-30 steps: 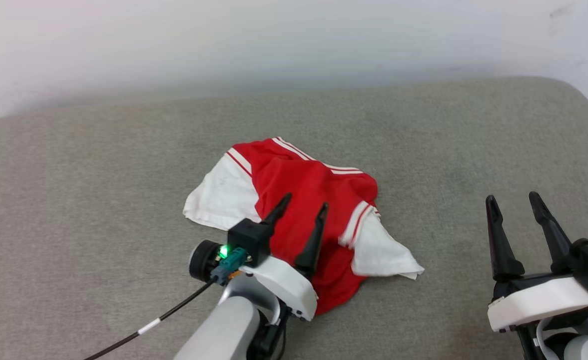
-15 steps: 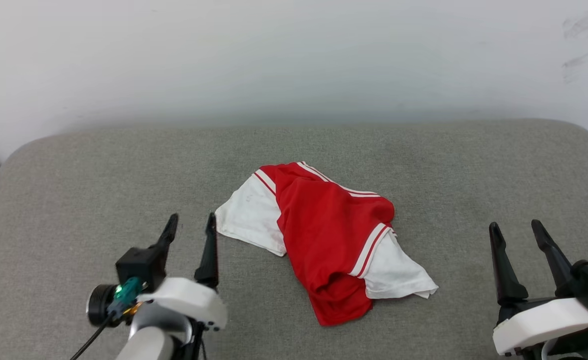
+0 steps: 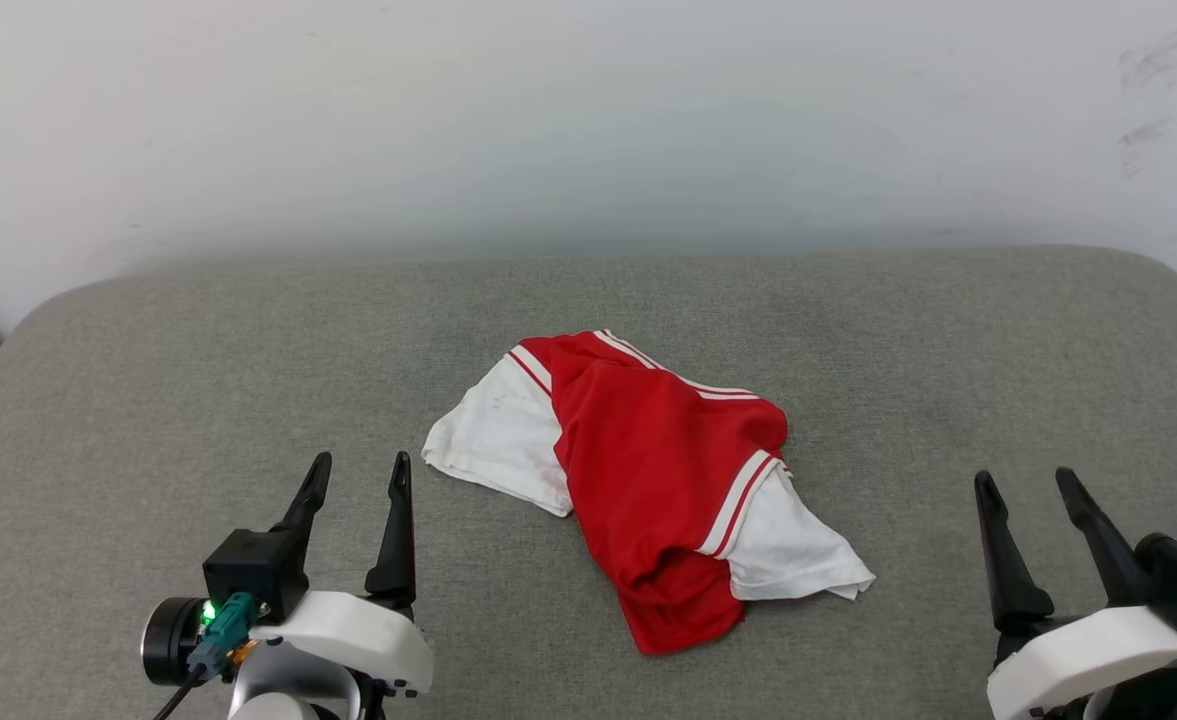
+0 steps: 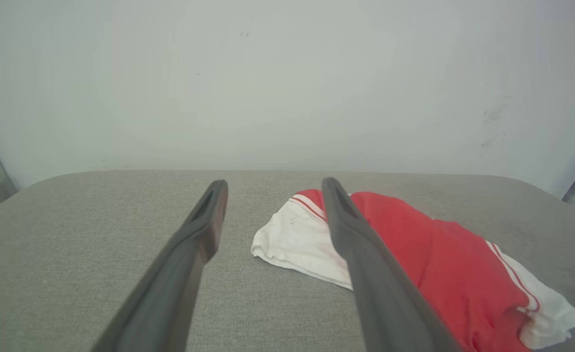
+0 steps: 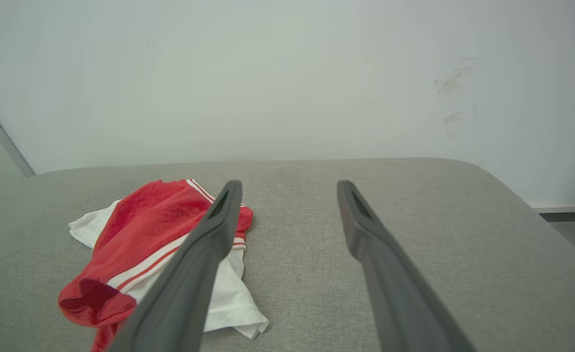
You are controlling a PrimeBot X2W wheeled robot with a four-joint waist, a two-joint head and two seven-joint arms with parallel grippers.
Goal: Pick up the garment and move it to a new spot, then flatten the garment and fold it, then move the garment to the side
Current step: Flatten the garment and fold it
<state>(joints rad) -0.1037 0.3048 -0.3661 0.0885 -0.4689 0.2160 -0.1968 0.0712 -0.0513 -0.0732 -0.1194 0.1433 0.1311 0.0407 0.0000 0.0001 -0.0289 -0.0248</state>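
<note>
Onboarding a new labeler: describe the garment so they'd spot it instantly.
Find the grey cushioned surface below the pale wall. Near its middle, between the left gripper and right gripper, lies the garment, crumpled. It alone is bright red, with white sleeves and striped trim.

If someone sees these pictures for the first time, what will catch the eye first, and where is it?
The crumpled red garment with white sleeves stands out most, lying in a heap near the middle of the grey cushioned surface. Next come the two open, empty grippers, both apart from it: the left gripper at the lower left, near one white sleeve but not touching it, and the right gripper at the lower right.
</note>
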